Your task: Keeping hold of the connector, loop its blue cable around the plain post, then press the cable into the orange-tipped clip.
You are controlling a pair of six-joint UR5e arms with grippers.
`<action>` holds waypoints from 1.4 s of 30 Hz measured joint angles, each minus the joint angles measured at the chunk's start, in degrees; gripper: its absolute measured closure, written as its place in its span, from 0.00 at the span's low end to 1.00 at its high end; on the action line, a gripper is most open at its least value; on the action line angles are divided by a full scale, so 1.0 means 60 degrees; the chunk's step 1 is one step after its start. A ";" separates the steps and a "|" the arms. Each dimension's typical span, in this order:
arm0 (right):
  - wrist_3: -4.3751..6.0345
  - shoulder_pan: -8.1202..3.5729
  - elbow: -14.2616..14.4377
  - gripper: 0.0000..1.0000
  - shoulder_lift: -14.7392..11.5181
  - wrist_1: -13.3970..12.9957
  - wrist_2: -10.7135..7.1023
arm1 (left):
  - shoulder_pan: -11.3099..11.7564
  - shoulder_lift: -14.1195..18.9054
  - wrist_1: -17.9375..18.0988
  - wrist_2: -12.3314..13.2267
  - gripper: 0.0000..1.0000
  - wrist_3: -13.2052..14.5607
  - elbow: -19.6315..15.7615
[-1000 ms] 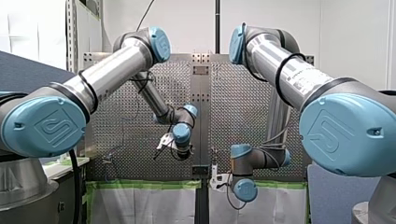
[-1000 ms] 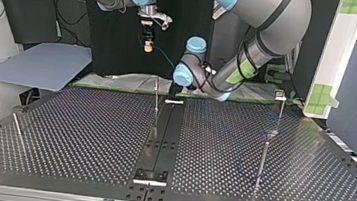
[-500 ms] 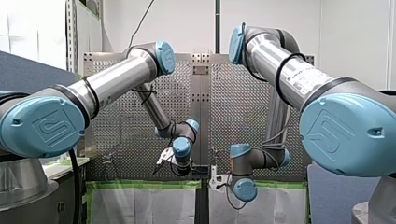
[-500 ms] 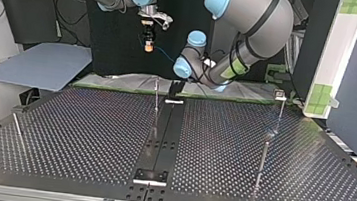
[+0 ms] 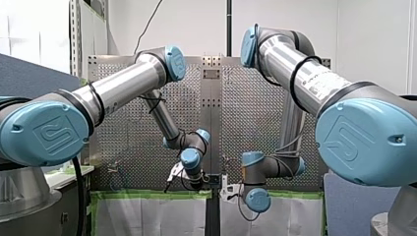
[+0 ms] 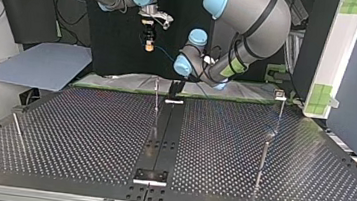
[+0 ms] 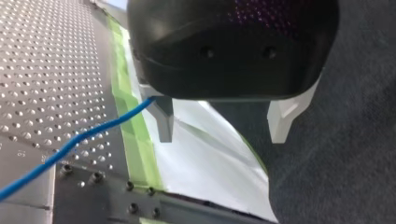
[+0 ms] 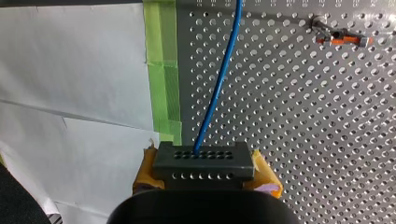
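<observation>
Your right tool (image 8: 204,173) is clamped on the connector (image 8: 204,161), a yellow pad (image 8: 267,179) on either side of it. The blue cable (image 8: 219,88) leaves the connector's face and runs ahead over the perforated surface (image 8: 289,116). The orange-tipped clip (image 8: 343,36) lies further ahead, off to one side and apart from the cable. Your left tool (image 7: 223,122) stands wide with nothing between its fingers. The cable meets the outer side of one finger (image 7: 163,119); whether it touches, you cannot tell.
</observation>
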 joint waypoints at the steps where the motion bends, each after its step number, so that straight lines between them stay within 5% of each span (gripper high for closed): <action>1: 0.0000 0.0004 -0.0001 1.00 0.0001 0.0000 0.0000 | 0.0015 0.0001 0.0003 0.0078 0.00 -0.0079 -0.0012; 11: 0.0011 0.0021 -0.0001 1.00 0.0001 -0.0009 0.0003 | 0.0159 0.0004 0.0064 0.1009 0.00 -0.1014 -0.0216; 12: 0.0011 0.0021 -0.0002 1.00 0.0002 -0.0005 0.0006 | 0.0171 0.0004 0.0095 0.1081 0.14 -0.1088 -0.0242; 13: 0.0008 0.0022 -0.0003 1.00 0.0001 0.0000 0.0010 | 0.0182 0.0003 0.0158 0.1183 0.14 -0.1190 -0.0269; 14: 0.0006 0.0022 -0.0004 1.00 0.0002 0.0004 0.0016 | 0.0186 0.0004 0.0213 0.1260 0.24 -0.1264 -0.0282; 15: 0.0005 0.0024 -0.0005 1.00 0.0002 0.0007 0.0022 | 0.0190 0.0003 0.0272 0.1335 0.41 -0.1338 -0.0292; 16: 0.0003 0.0028 -0.0005 1.00 0.0002 0.0009 0.0029 | 0.0193 0.0003 0.0347 0.1434 0.41 -0.1423 -0.0300; 18: 0.0001 0.0031 -0.0001 1.00 0.0000 0.0012 0.0037 | 0.0183 0.0002 0.0455 0.1592 0.61 -0.1489 -0.0307; 20: -0.0001 0.0041 -0.0003 1.00 0.0000 0.0014 0.0040 | 0.0153 0.0004 0.0616 0.1787 0.66 -0.1489 -0.0309; 21: 0.0000 0.0044 -0.0002 1.00 0.0000 0.0014 0.0042 | 0.0135 0.0001 0.0677 0.1870 0.90 -0.1476 -0.0311; 23: 0.0000 0.0048 -0.0002 1.00 0.0000 0.0014 0.0043 | 0.0099 0.0002 0.0798 0.1992 0.99 -0.1444 -0.0326; 42: 0.0026 0.0012 0.0002 1.00 0.0003 0.0011 0.0058 | 0.0198 0.0192 0.1499 0.2080 0.99 -0.1126 -0.0731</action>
